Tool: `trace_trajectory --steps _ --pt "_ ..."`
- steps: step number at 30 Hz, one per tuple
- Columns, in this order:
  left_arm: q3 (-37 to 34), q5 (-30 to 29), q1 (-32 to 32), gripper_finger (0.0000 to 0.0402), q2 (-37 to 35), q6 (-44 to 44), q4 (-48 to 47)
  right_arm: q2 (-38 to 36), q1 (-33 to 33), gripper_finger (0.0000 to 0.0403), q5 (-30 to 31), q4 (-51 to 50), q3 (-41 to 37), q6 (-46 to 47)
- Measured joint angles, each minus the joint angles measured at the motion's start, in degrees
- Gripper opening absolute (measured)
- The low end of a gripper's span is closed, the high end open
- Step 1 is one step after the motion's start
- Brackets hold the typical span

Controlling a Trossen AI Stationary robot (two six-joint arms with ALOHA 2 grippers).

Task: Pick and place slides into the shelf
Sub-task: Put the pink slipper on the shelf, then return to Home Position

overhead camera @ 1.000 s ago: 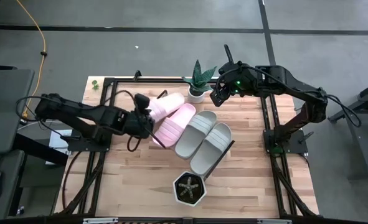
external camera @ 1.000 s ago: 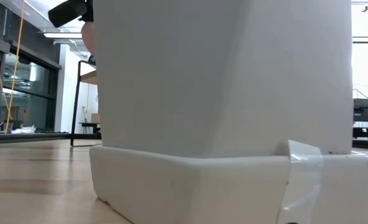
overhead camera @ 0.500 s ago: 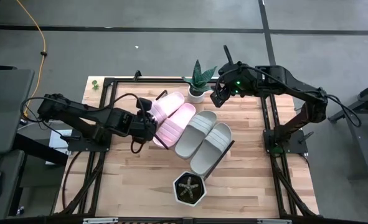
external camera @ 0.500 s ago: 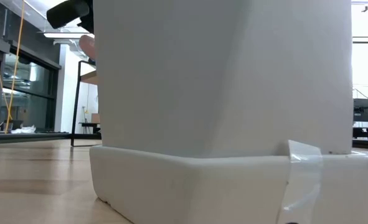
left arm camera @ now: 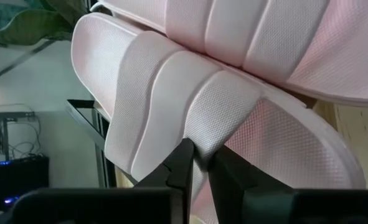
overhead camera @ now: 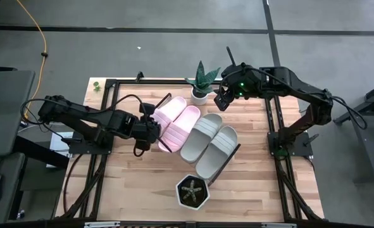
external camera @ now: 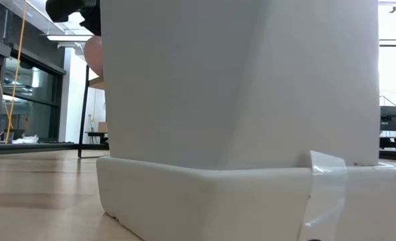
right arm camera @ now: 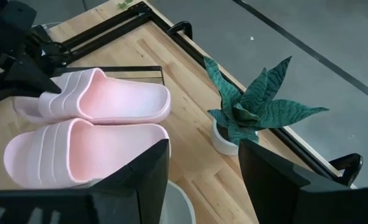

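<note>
Four slides: laid side by side on the shelf [overhead camera: 227,166].
Grey-beige pair [overhead camera: 209,143]: set nearest.
Pink pair [overhead camera: 177,120]: beyond, touching.
Left gripper [left arm camera: 197,163]: clamped on outer pink slide's strap [left arm camera: 171,99].
Right gripper [overhead camera: 221,98]: held spread, beside the plant [overhead camera: 202,81].

Evenly lit from overhead, soft short shadows on the tabletop [overhead camera: 123,183]; blown-out ceiling glare in low view; near white planter [external camera: 238,134] close and soft-focused.

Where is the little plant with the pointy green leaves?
In the high view the plant stands in its small white pot at the table's far edge, near the middle. The right gripper hovers right beside it, and the pink slides lie just in front.
</note>
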Motion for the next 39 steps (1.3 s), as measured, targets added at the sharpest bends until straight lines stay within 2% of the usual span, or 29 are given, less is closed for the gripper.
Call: trace_trajectory --steps 7,12,15,23,28,33,39 --pt "0.0 0.0 0.0 0.0035 0.0 -2.3 -0.1 0.0 0.0 0.0183 -0.8 0.0 0.0 -0.4" --pt "0.0 2.6 0.0 0.0039 0.0 -2.4 -0.6 0.0 0.0 0.0183 -1.0 0.0 0.0 -0.6" --pt "0.0 3.4 0.0 0.0062 0.0 -2.6 -0.6 0.0 0.0 0.0183 -1.0 0.0 0.0 -0.6" --pt "0.0 2.0 -0.1 0.0164 0.0 -3.8 -0.3 0.0 0.0 0.0183 -1.0 0.0 0.0 -0.6" --pt "0.0 1.6 0.0 0.0214 0.0 -3.8 -0.3 0.0 0.0 0.0183 -1.0 0.1 0.0 -0.6" --pt "0.7 1.4 0.0 0.0235 -0.4 -3.9 -0.8 0.0 0.0 0.0183 -1.0 0.1 0.0 -0.6" --pt "7.6 1.4 0.0 0.0236 -2.3 -5.8 -3.8 0.0 0.0 0.0183 -1.1 0.0 0.0 -1.5"
